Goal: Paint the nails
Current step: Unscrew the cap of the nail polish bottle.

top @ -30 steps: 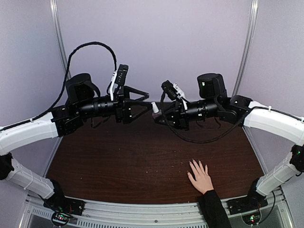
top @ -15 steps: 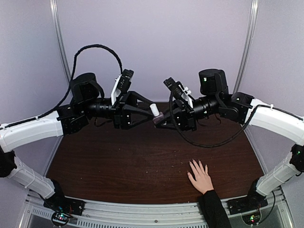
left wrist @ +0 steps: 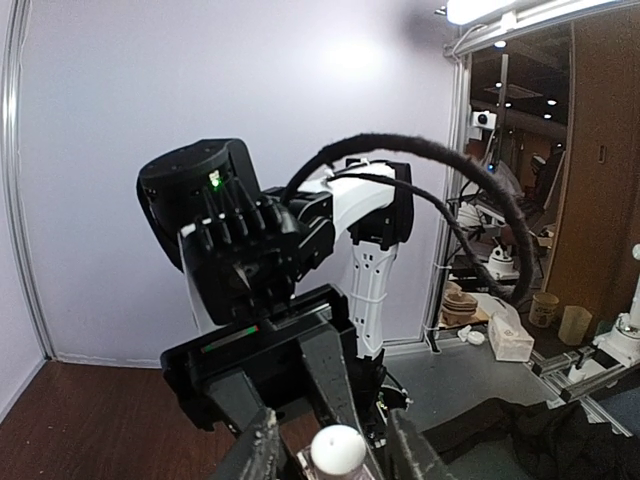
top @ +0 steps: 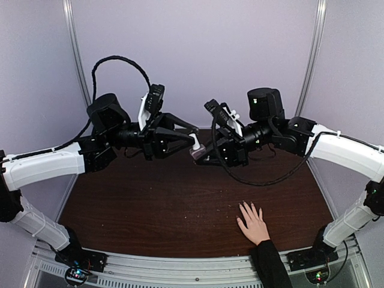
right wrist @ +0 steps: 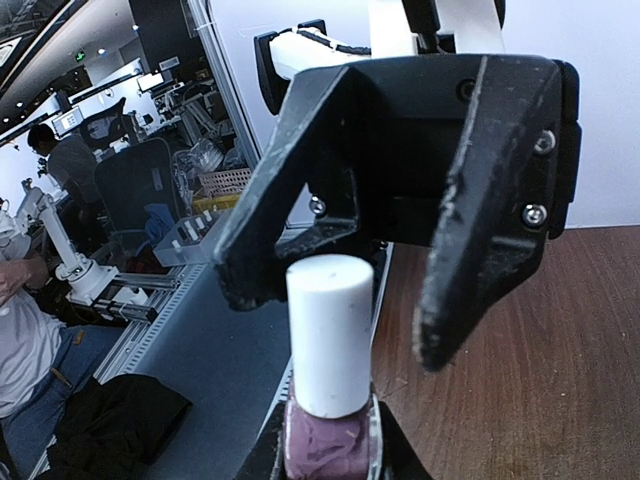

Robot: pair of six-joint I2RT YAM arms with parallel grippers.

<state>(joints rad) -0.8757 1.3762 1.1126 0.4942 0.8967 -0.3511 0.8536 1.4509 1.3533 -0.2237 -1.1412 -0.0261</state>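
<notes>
My right gripper (right wrist: 330,462) is shut on a small bottle (right wrist: 328,440) of mauve polish with a white cap (right wrist: 330,335), held upright above the far middle of the table. My left gripper (left wrist: 335,445) faces it, open, with one black finger (right wrist: 270,240) on each side of the cap (left wrist: 337,450) and a gap on both sides. From above, the two grippers meet at the bottle (top: 195,147). A light-skinned hand (top: 254,223) with a black sleeve lies flat, fingers spread, at the near right. Its nails are too small to make out.
The dark wooden table (top: 150,204) is ringed by pale purple walls. A black cable loops over the left arm at the back, and another hangs on the near side of the right arm. An aluminium rail (top: 180,270) runs along the near edge, with the arm bases at its corners.
My left gripper has moved right, over the bottle's cap, and its jaws have narrowed round it. The right gripper with the bottle shifted slightly. The hand has stayed still.
</notes>
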